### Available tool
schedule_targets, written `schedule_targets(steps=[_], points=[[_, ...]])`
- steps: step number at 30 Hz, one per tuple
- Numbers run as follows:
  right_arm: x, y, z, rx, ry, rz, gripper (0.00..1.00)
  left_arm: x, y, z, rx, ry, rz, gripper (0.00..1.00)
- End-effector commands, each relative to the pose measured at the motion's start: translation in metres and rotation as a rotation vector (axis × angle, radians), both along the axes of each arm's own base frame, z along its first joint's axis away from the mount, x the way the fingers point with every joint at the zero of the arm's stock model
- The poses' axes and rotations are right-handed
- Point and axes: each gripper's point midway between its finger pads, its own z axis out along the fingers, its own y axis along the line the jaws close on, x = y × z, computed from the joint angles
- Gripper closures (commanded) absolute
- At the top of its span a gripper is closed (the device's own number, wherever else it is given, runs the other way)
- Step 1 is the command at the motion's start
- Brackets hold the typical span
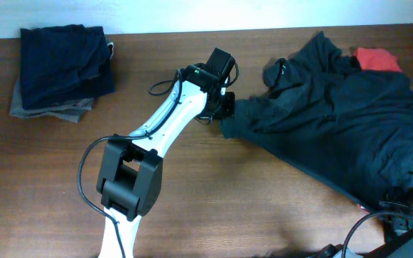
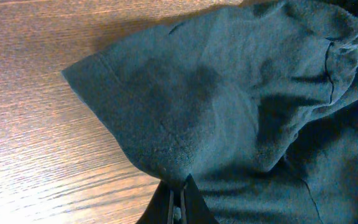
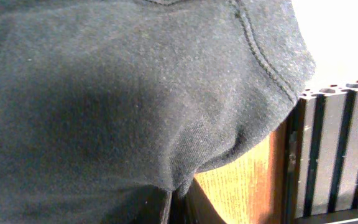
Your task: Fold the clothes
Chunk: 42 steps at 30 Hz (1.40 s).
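Observation:
A large dark garment (image 1: 335,118) lies crumpled across the right half of the wooden table. My left gripper (image 1: 223,107) is at its left corner and is shut on a pinch of the dark fabric (image 2: 179,183); the corner of the cloth (image 2: 166,112) spreads out ahead of the jaws. My right gripper (image 1: 400,208) is at the garment's lower right edge, dark against the cloth in the overhead view. In the right wrist view it is shut on a fold of the dark fabric (image 3: 178,186), and the garment (image 3: 135,87) fills most of the frame.
A stack of folded dark and grey clothes (image 1: 59,72) sits at the back left. A red item (image 1: 377,59) lies behind the garment at the back right. A black aluminium frame rail (image 3: 334,155) stands past the table's right edge.

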Motion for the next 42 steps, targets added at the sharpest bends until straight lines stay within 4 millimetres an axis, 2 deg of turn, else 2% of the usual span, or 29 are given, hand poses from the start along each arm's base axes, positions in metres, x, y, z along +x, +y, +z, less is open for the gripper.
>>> schedule_targets(steps=[1, 4, 5, 6, 7, 8, 13, 18, 22, 26, 28, 31, 34, 36, 42], points=[[-0.010, -0.017, 0.012, -0.091, 0.051, -0.015, 0.88, 0.009, 0.008, -0.003, 0.038, -0.027, -0.002, 0.99], [-0.010, -0.019, 0.012, -0.101, 0.054, -0.013, 0.78, 0.010, 0.009, -0.003, 0.044, -0.031, -0.008, 0.99], [-0.011, -0.020, 0.013, -0.108, 0.063, -0.014, 0.67, 0.010, 0.010, -0.003, 0.049, -0.033, -0.006, 0.99], [-0.013, -0.021, 0.013, -0.115, 0.072, -0.014, 0.40, 0.010, 0.011, -0.003, 0.055, -0.034, -0.004, 0.99], [-0.015, -0.022, 0.014, -0.122, 0.082, -0.015, 0.23, 0.011, 0.012, -0.003, 0.058, -0.035, -0.003, 0.99], [-0.016, -0.023, 0.014, -0.127, 0.091, -0.015, 0.20, 0.010, 0.012, -0.004, 0.059, -0.034, -0.003, 0.99], [-0.019, -0.019, 0.011, -0.111, 0.102, -0.015, 0.20, 0.010, 0.012, -0.004, 0.060, -0.033, -0.003, 0.99], [-0.030, -0.017, -0.003, -0.125, 0.124, -0.067, 0.20, 0.010, 0.012, -0.004, 0.062, -0.033, -0.003, 0.99], [-0.038, -0.030, -0.006, -0.154, 0.101, -0.127, 0.21, 0.010, 0.012, -0.004, 0.062, -0.032, -0.003, 0.99], [-0.036, -0.049, -0.006, -0.183, 0.045, -0.075, 0.24, 0.010, 0.012, -0.004, 0.062, -0.032, -0.003, 0.99], [-0.029, -0.051, -0.007, -0.172, 0.008, -0.019, 0.24, 0.010, 0.012, -0.004, 0.062, -0.032, -0.003, 0.99], [-0.024, -0.054, -0.007, -0.181, -0.004, 0.034, 0.20, 0.010, 0.012, -0.004, 0.062, -0.032, -0.003, 0.99], [-0.021, -0.060, -0.011, -0.208, -0.008, 0.083, 0.00, 0.010, 0.012, -0.004, 0.063, -0.032, -0.003, 0.99], [-0.017, -0.068, -0.018, -0.233, -0.012, 0.134, 0.01, 0.009, 0.013, -0.004, 0.067, -0.029, -0.010, 0.99], [-0.014, -0.073, -0.036, -0.207, 0.005, 0.165, 0.01, 0.008, 0.013, -0.004, 0.067, -0.028, -0.010, 0.99]])
